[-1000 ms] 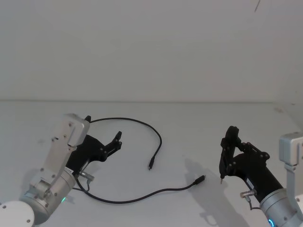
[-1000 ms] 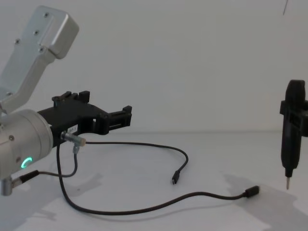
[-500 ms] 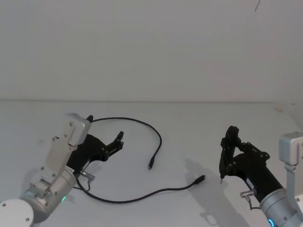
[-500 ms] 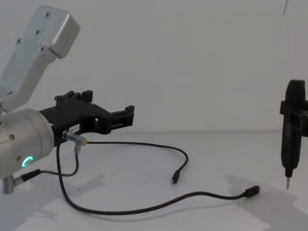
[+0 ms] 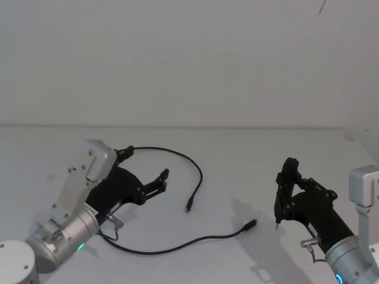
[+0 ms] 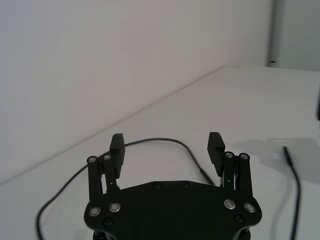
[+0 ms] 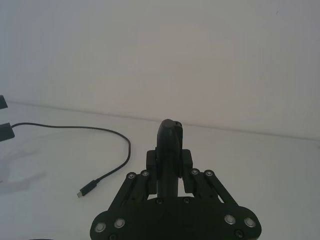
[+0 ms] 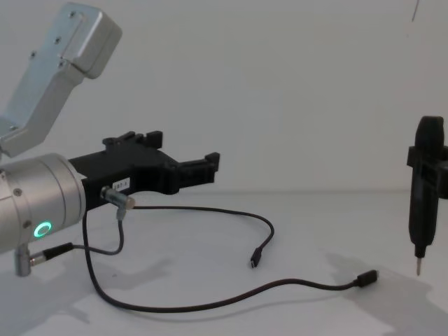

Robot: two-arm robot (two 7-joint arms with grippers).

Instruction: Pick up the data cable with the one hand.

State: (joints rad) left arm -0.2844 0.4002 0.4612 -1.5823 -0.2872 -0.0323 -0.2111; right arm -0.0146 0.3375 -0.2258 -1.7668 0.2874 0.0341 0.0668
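1. Black cord on a white table (image 5: pixel 254 154): the data cable (image 5: pixel 200 171) lies loose in a big open loop. Taking the head view as the dial, one strand arcs up toward 10 o'clock and comes down to a plug (image 5: pixel 188 207) near dead centre. The other strand sweeps low through 7 o'clock and ends in a second plug (image 5: pixel 251 224) out toward 5.
2. The left gripper (image 5: pixel 145 163) is at 8 o'clock with its jaws spread wide and nothing between them. The chest view shows it raised off the table, above the cord.
3. From the left wrist, the upper arc runs across the gap just beyond the fingertips (image 6: pixel 216 142). That looks like the stretch to take, since it is a smooth run well away from either plug.
4. Come down with one finger on each side of the strand, crossing it square.
5. Get low, with the pads almost on the table. A cord this thin is likely to slip under fingers that close too high.
6. Close all the way, because there is little thickness to bite on. Then lift slowly, as the limp loop will probably trail and drag its plugs.
7. Mind the short wire (image 8: pixel 119 199) with the silver plug hanging at the left wrist. It is not the target, and it could snag the lower strand.
8. The right gripper (image 5: pixel 283 177) is at 4 o'clock with its jaws closed on a black pen-like tool, its pointed tip down. It sits well apart from the cable and looks parked.
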